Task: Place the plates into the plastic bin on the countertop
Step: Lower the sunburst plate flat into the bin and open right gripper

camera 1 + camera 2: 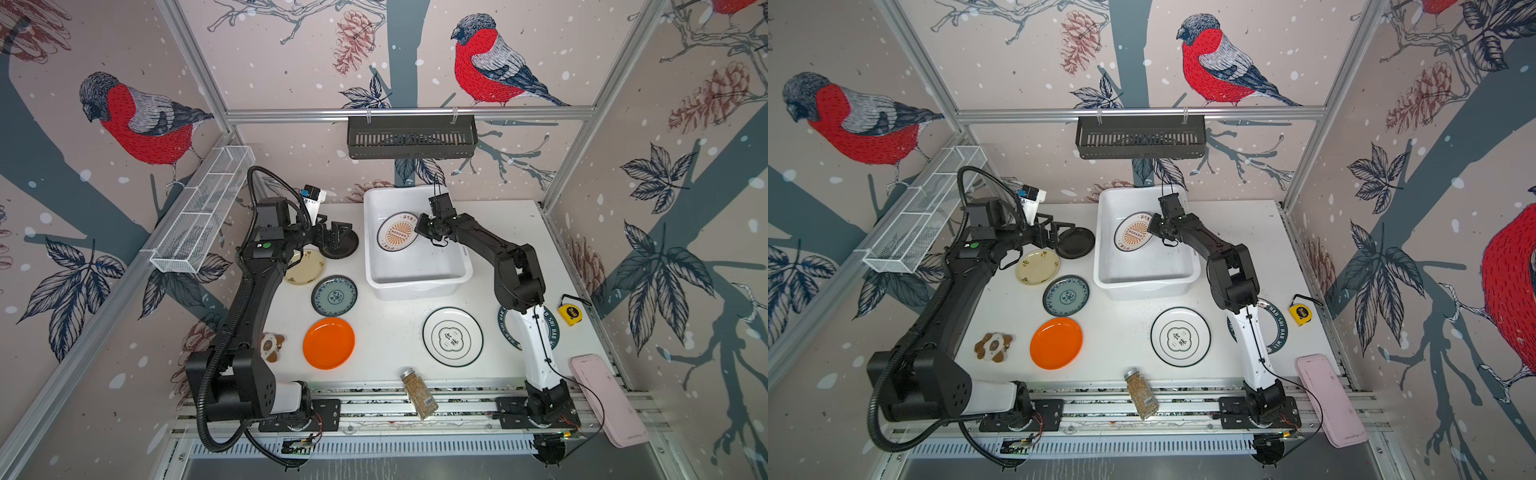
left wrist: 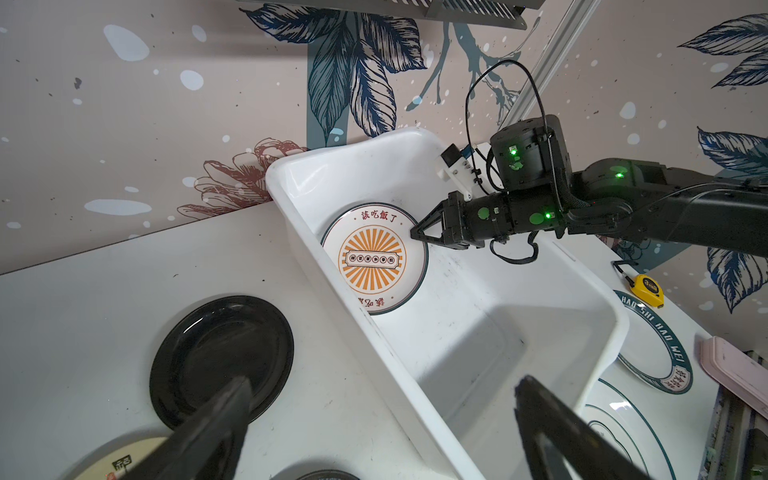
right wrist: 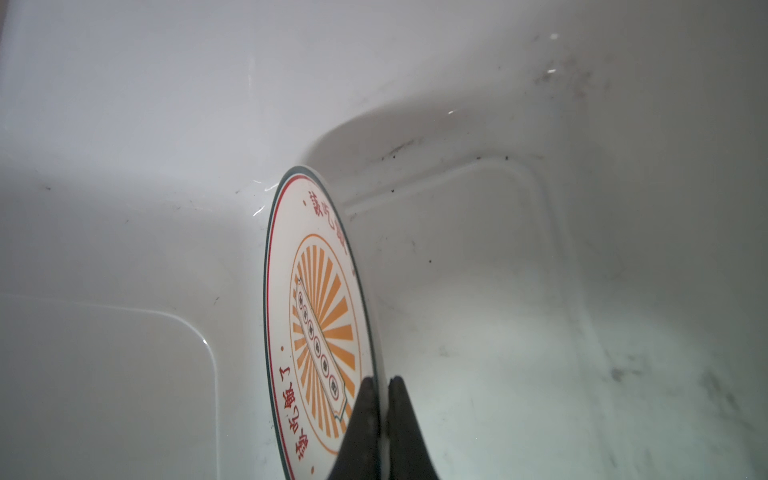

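Pinching the rim of the orange-sunburst plate [image 3: 320, 316], the right gripper [image 3: 384, 380] holds the dish tilted on edge inside the plastic bin [image 1: 419, 289], toward its far left corner, while the rest of the bin's floor lies bare. The left gripper [image 1: 1061, 232], jaws spread wide and empty, hovers over the black plate [image 1: 1077, 243], which lies flat just beside the bin's left wall. Nearer on the left sit the cream plate [image 1: 1038, 266], the teal-patterned plate [image 1: 1066, 296] and the orange plate [image 1: 1056, 343], each apart from the next. The black-rimmed emblem plate [image 1: 1180, 336] lies near of the bin, and the lettered-rim plate [image 1: 1273, 328] shows partly beneath the right arm. Open countertop [image 1: 1121, 332], white and dark-specked, runs between the orange and emblem plates. Bird-and-pinecone wallpaper lines the aluminium-framed enclosure; a black slotted basket [image 1: 1140, 137] hangs on the far rail. The bin's glossy plastic, round-cornered, is scuffed with dark marks.
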Available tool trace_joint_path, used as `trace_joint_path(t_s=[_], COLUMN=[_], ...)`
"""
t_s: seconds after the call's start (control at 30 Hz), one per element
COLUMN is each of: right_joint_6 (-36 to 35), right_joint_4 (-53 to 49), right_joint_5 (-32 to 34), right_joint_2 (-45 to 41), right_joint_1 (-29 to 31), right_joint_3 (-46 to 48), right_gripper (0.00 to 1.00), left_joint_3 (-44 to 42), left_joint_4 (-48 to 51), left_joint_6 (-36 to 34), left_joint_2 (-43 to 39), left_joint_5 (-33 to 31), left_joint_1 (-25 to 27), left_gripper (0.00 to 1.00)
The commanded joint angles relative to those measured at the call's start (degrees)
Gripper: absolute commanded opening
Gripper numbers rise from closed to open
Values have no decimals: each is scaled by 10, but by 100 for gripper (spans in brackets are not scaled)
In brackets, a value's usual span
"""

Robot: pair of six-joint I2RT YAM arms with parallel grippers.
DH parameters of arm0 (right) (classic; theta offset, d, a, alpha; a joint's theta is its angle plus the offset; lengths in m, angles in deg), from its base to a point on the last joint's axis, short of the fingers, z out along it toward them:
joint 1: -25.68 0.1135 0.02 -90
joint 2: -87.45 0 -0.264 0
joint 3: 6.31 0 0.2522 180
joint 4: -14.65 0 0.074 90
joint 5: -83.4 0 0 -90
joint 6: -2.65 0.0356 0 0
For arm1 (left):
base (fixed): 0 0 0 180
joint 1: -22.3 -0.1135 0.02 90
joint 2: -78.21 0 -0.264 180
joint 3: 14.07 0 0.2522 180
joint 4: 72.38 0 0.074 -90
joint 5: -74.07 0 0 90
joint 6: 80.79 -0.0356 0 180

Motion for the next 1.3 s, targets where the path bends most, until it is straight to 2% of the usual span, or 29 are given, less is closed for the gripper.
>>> trace_joint_path(t_s=[0.0,1.27], right_joint_6=[7,7], right_joint_4=[17,5], right_joint_5=[-7,-24], right_joint_2=[4,35], right_joint_1=[-1,-2], right_joint_3=[0,0], right_gripper=[6,24], left_joint_3=[-1,-16], left_joint_4=[-13,-20], left_joint_6=[4,3], left_joint_2=[0,-2], left_joint_5=[15,19], left_joint_1=[1,1], left_gripper=[98,98])
